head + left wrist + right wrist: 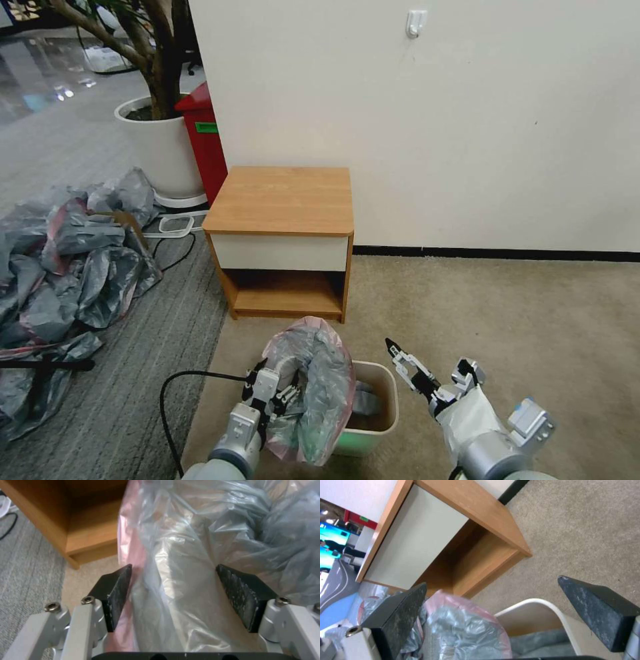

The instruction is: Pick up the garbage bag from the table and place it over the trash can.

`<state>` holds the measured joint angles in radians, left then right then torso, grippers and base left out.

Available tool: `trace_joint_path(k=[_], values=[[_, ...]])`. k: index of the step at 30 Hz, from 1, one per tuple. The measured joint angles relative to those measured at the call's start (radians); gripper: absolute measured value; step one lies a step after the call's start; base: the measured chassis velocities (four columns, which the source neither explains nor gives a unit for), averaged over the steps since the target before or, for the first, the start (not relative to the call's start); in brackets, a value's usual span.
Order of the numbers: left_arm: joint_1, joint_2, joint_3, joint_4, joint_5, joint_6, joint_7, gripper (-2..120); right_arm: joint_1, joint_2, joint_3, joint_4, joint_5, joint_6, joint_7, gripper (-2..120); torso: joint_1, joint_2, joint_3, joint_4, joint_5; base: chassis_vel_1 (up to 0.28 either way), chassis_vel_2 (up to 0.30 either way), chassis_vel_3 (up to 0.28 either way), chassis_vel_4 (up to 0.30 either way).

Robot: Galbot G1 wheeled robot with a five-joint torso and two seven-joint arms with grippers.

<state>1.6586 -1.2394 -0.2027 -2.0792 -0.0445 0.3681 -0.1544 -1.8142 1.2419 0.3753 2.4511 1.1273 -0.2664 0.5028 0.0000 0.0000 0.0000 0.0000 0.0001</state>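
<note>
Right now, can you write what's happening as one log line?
left gripper: open around garbage bag | bag: bunched over trash can left side | right gripper: open, beside can | table: bare

garbage bag point(313, 393) blocking trash can point(380, 427) left half, right half open

Corner by plain white wall, two floor coverings.
Beige carpet point(507, 313) meets grey striped carpet point(133, 360); black skirting strip point(493, 253) along wall point(433, 120), white wall hook point(415, 23); large white plant pot point(160, 147), tall red bin point(203, 137), heap of grey-pink bags point(60, 267) left.
</note>
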Motion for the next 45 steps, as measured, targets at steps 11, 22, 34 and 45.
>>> trace_joint_path(k=[11, 22, 34, 45], values=[[-0.007, -0.025, 0.019, 0.015, -0.027, 0.011, -0.055, 41, -0.007, -0.009, 0.022, -0.004, 0.003, 0.001, -0.006, 100, 0.0, 0.0, 0.0, 0.0, 0.0, 0.0, 0.0, 0.0, 0.0], [0.001, -0.035, -0.014, 0.019, -0.08, -0.136, -0.051, 11, 0.006, -0.012, -0.015, -0.033, -0.185, -0.029, -0.155, 100, 0.0, 0.0, 0.0, 0.0, -0.0004, 0.0, 0.0, 0.0, 0.0], [0.001, -0.036, -0.086, -0.037, -0.125, -0.259, 0.032, 9, 0.163, -0.011, -0.151, -0.118, -0.351, -0.123, -0.393, 100, 0.0, 0.0, 0.0, 0.0001, 0.0, 0.0, 0.0, 0.0, 0.0], [0.003, -0.027, -0.123, -0.073, -0.126, -0.321, 0.084, 9, 0.331, 0.026, -0.229, -0.156, -0.208, -0.226, -0.138, 100, 0.0, 0.0, 0.0, 0.0001, -0.0002, 0.0, 0.0, 0.0, 0.0]])
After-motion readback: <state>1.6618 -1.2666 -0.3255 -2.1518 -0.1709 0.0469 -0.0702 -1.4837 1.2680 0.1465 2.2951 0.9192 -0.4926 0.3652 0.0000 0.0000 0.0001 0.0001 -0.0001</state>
